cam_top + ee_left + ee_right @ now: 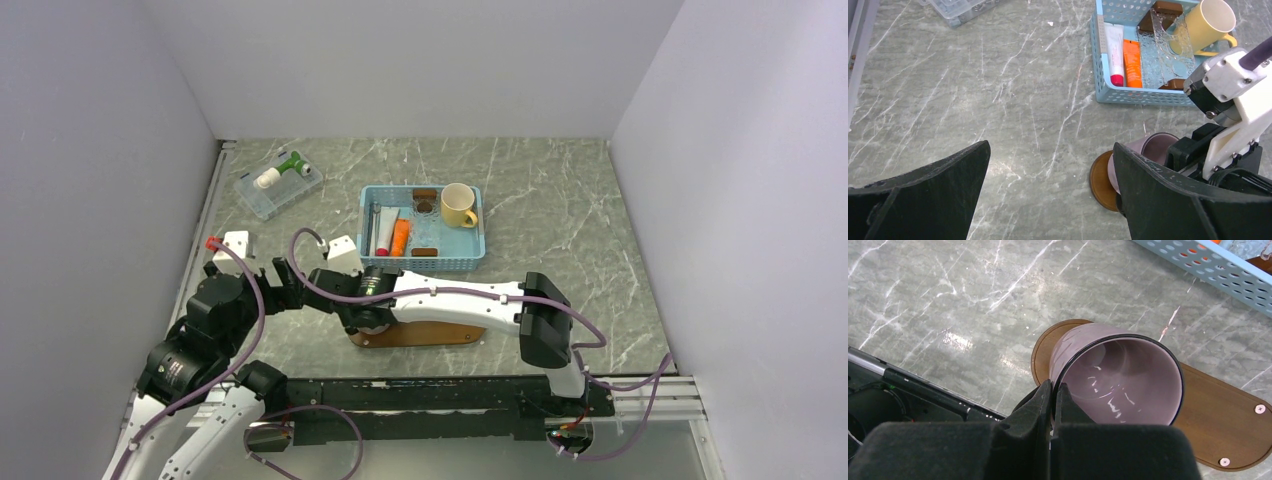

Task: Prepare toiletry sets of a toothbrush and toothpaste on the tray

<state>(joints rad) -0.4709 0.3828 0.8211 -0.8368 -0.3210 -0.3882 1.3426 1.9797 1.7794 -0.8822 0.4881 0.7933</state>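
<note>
On the near middle of the grey marble-patterned desk (560,200) lies the flat dark-brown wooden tray (1228,425) with rounded ends, its long side running left to right. Over its left end sits a round, glossy mauve cup (1118,375) with a dark rim; whether it stands flat or leans cannot be told. The right tool (1052,392) is clamped on the cup's near-left wall, its fingers almost together with the wall pinched between them. The right arm stretches leftward across the tray.

The left tool (1050,187) hangs over the desk just left of the tray, its two black fingers (923,192) spread wide apart with nothing between them.

Beyond the tray, on its far side, stands a light-blue slotted plastic basket (470,262). The small orange toothpaste tube (1132,62) lies in the basket's left part, pointing near to far. A white tube (1115,47) with a red cap lies just beside it on the left. The thin pale toothbrush (1101,37) lies along the basket's left wall, beside the white tube. A pale-yellow mug (1205,22) stands in the basket's far right corner.

At the far left of the desk sits a clear plastic box (305,188) holding a green and white item.
</note>
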